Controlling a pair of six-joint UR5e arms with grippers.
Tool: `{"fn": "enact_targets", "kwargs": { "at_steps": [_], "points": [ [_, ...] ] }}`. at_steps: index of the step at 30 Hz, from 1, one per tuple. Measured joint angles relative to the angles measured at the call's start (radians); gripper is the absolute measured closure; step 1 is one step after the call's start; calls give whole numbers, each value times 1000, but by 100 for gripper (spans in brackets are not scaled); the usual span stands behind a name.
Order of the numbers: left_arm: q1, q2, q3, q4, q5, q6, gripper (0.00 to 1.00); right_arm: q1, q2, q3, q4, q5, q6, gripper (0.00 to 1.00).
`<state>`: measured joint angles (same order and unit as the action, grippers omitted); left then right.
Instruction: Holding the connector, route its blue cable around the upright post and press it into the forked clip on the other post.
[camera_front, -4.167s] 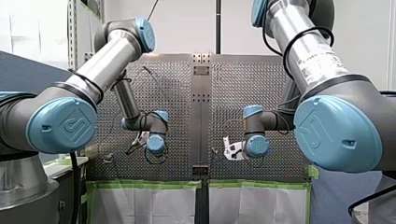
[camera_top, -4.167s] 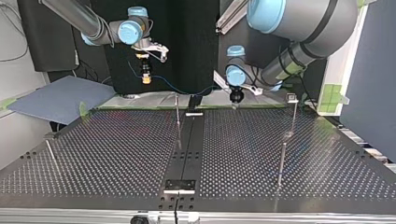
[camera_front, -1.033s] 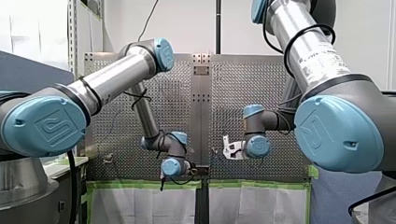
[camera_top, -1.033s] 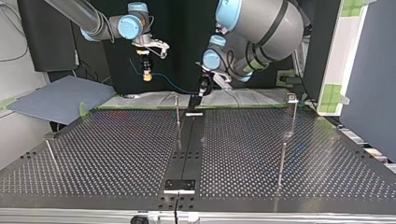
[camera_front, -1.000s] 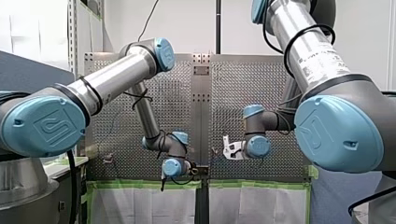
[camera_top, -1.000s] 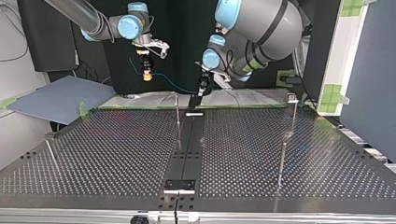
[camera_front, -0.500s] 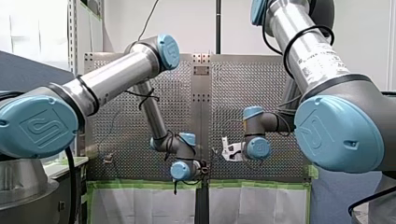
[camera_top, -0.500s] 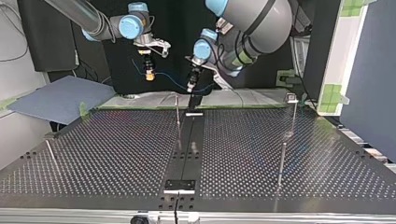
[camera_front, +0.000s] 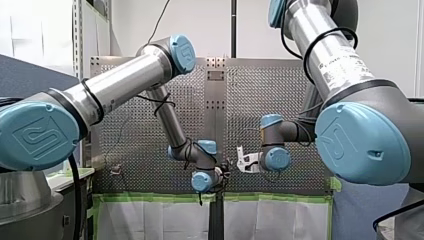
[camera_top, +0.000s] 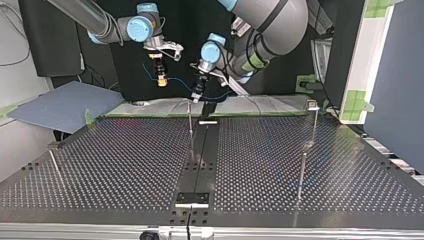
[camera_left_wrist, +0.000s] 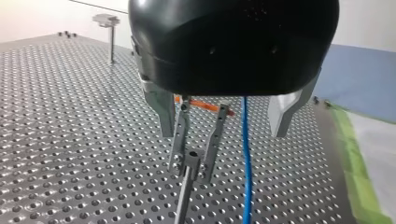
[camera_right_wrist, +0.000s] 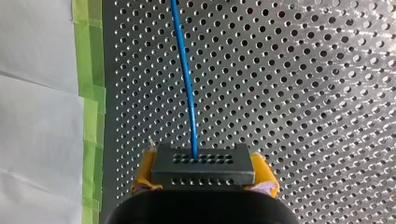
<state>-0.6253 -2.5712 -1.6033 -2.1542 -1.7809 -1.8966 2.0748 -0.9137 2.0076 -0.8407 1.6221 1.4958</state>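
My right hand (camera_right_wrist: 204, 178) pinches the connector (camera_right_wrist: 203, 165); my spread left hand (camera_left_wrist: 222, 131) should centre the blue cable (camera_left_wrist: 246, 158) over the forked clip (camera_left_wrist: 191, 161).

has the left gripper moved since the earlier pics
Yes. In the top view the left gripper has shifted toward the view's left, from right of the middle post to its top.

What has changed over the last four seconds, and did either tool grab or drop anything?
My left tool swung across the top view from its right side to the middle and now hangs open over the forked clip, the blue cable running loose between its fingers. Nothing grabbed or released. My right tool stayed almost in place, shut on the connector.
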Motion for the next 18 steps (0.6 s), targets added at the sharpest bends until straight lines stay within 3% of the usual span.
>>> {"fn": "enact_targets", "kwargs": {
  "at_steps": [6, 18],
  "points": [
    [-4, 0, 10, -2, -13, -56, 1, 0, 0, 0, 1, -3, 0, 100],
    [1, 0, 11, -30, -104, -141, 1, -1, 0, 0, 4, -6, 0, 100]
  ]
}}
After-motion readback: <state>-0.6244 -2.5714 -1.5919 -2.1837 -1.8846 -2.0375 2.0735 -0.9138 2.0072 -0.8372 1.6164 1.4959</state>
